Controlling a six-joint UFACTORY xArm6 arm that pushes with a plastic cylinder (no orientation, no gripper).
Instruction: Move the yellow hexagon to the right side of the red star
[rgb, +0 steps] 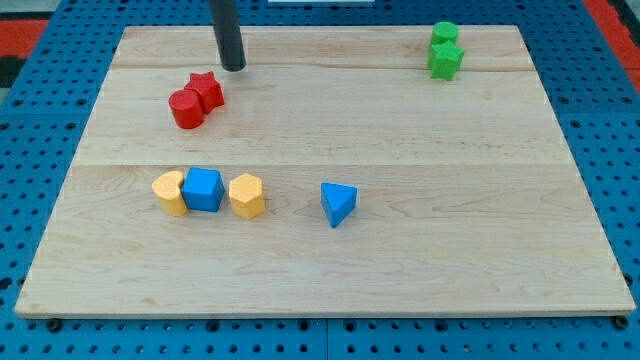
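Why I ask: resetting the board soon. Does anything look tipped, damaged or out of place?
Nothing stands out. All blocks sit flat on the wooden board, none damaged. My tip rests just above-right of the red star; the yellow hexagon sits lower, beside the blue cube.

A single straight dark rod comes down from the view's top edge, left of centre, nearly upright with a slight lean. My tip rests low, in the view's upper left area.
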